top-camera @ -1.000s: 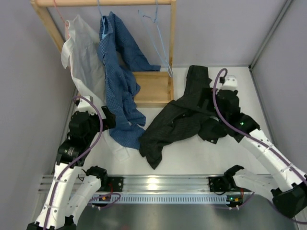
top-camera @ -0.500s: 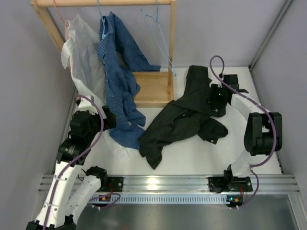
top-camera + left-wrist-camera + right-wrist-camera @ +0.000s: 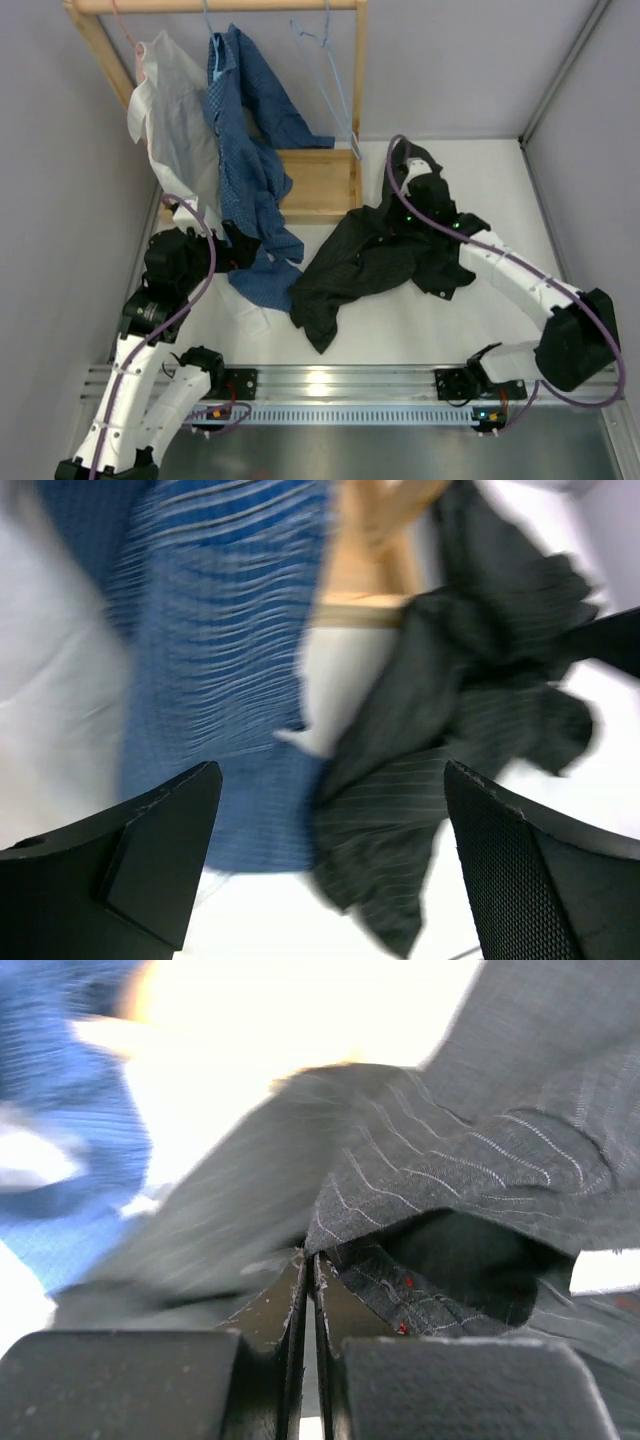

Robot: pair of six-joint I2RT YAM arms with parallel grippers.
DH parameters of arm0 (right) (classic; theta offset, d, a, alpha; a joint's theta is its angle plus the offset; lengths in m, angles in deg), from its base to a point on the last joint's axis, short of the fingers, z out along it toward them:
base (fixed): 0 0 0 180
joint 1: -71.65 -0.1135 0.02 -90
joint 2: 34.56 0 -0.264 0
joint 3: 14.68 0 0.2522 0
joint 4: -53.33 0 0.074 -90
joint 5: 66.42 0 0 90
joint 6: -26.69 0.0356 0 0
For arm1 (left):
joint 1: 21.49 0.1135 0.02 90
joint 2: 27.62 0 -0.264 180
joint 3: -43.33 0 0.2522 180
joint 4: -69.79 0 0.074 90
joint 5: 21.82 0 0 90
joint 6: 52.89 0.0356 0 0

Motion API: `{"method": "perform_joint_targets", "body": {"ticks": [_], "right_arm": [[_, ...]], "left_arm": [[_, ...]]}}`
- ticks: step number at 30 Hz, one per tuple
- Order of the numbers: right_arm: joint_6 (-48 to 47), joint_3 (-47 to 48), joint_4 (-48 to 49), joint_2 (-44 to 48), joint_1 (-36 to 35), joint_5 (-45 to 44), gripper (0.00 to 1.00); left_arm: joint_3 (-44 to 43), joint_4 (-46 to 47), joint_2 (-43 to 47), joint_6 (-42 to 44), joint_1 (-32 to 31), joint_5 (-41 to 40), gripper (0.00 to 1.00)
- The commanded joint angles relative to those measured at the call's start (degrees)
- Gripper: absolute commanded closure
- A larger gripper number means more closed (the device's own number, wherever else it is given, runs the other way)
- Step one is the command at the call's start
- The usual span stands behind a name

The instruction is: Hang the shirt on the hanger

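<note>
The black pinstriped shirt lies crumpled on the white table, right of centre; it also fills the right wrist view. My right gripper reaches over the shirt's far part. In its wrist view the right gripper is shut, with a fold of the shirt pinched at the tips and tented up. My left gripper hangs open over the hem of the blue shirt, left of the black one. Nothing sits between the left gripper's fingers. The light-blue hanger hangs bare on the rack's right end.
A wooden rack with a wooden base stands at the back left. A blue checked shirt and a white garment hang from it, the white one on a pink hanger. Grey walls close both sides.
My right arm swung left from the table's right side onto the shirt's far part, and its jaws went from open to shut on the fabric. The left gripper edged slightly right.
</note>
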Motion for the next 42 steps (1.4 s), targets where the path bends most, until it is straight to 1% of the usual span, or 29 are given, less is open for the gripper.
{"method": "perform_joint_targets", "body": {"ticks": [1,2,3,5,6,7,8,9,10,11,12,14,15,16,17,19,20,23,24,25,28,30,31,33,35,36,38,41,42], "right_arm": [[11.2,-5.3,6.9,6.2,-11.9,-11.7,1.00],[15.7,-6.5,8.6,7.8,-14.5,-15.9,1.00],[17.6,-7.9,10.5,8.5,-20.0,-17.4,0.99],[22.0,-10.2,15.4,8.6,-25.1,-21.0,0.99],[22.9,-10.7,16.8,8.1,-29.4,-21.2,0.93],[23.2,-10.7,19.2,7.3,-30.8,-20.2,0.89],[23.4,-10.5,21.7,5.8,-31.7,-16.9,0.83],[22.6,-10.1,22.3,5.2,-31.9,-14.6,0.69],[20.3,-8.8,21.6,5.2,-31.5,-13.8,0.60],[18.8,-8.7,18.2,6.9,-31.1,-15.7,0.54],[16.9,-8.9,17.2,8.3,-29.4,-15.3,0.44],[13.4,-10.0,11.4,12.5,-26.6,-9.0,0.37],[12.2,-10.7,9.6,14.3,-23.9,-7.0,0.31],[10.2,-12.2,7.5,15.9,-22.6,-4.9,0.28],[9.3,-13.0,5.5,19.9,-21.3,-5.0,0.27],[7.0,-15.6,0.4,23.7,-15.4,-5.6,0.25],[6.2,-16.3,-0.8,26.8,-9.9,-5.3,0.25],[0.0,-16.1,-6.7,27.1,-2.9,-5.2,0.24],[-1.9,-15.1,-9.7,26.2,-2.6,-5.6,0.23],[-5.3,-14.6,-10.8,24.1,-2.5,-6.8,0.23],[-9.7,-13.1,-13.1,19.9,-2.6,-6.5,0.22],[-11.5,-11.7,-13.2,18.2,-2.8,-3.1,0.28],[-13.2,-11.3,-13.1,16.6,-3.1,0.5,0.30],[-14.7,-10.2,-13.3,15.3,-5.2,2.0,0.32],[-16.3,-9.7,-13.3,14.7,-8.3,0.6,0.27],[-17.2,-9.3,-13.3,14.5,-9.5,-3.5,0.25],[-17.5,-8.8,-13.9,13.5,-11.8,-7.3,0.20],[-20.7,-7.5,-14.4,11.6,-13.4,-9.2,0.09],[-21.5,-6.9,-14.7,10.9,-13.9,-9.8,0.08]], "left_arm": [[1.6,12.5,0.3,-7.8,-1.1,14.1,0.04],[2.5,14.4,-0.3,-9.0,-1.8,14.9,0.04],[4.4,16.1,-0.5,-10.0,-4.6,14.9,0.04],[5.9,20.9,-1.6,-11.6,-9.0,10.7,0.03],[7.6,22.7,-2.2,-11.9,-13.5,9.2,0.03],[8.4,24.3,-2.7,-12.5,-15.5,7.1,0.02],[9.0,27.0,-4.0,-12.9,-19.0,5.9,0.02],[9.7,28.5,-4.4,-13.2,-20.5,4.6,0.02],[11.3,29.5,-4.9,-13.9,-21.8,2.2,0.02],[11.8,31.0,-5.1,-14.1,-23.5,1.6,0.02],[12.3,31.0,-5.3,-14.3,-23.8,1.1,0.02],[13.2,30.8,-5.5,-13.9,-24.3,-0.3,0.02],[13.4,29.9,-5.5,-13.7,-24.3,-1.1,0.02],[13.5,28.9,-5.5,-13.2,-24.3,-2.2,0.02],[13.4,28.0,-5.5,-13.0,-24.3,-4.0,0.02],[13.2,26.9,-6.2,-12.5,-24.4,-4.5,0.03],[13.1,26.9,-6.9,-12.4,-24.3,-3.6,0.03],[11.4,26.9,-9.7,-12.2,-24.4,-1.0,0.03],[10.9,26.9,-10.3,-11.9,-24.4,-0.4,0.03],[10.4,26.7,-11.3,-11.7,-24.4,0.1,0.03],[8.3,24.2,-12.8,-11.2,-24.4,-0.2,0.04],[6.8,22.5,-13.5,-11.2,-24.4,-1.5,0.04],[6.2,21.6,-14.3,-11.4,-24.4,-2.1,0.04],[4.6,19.0,-15.2,-11.5,-24.4,-2.9,0.04],[4.1,18.0,-16.9,-11.3,-24.4,-3.0,0.04],[3.8,18.0,-18.0,-11.1,-24.4,-2.7,0.04],[3.7,17.9,-19.2,-11.1,-24.4,-1.9,0.04],[3.1,18.2,-21.4,-11.5,-24.4,-0.6,0.04],[3.0,18.1,-22.2,-11.5,-24.5,-0.4,0.04]]}}
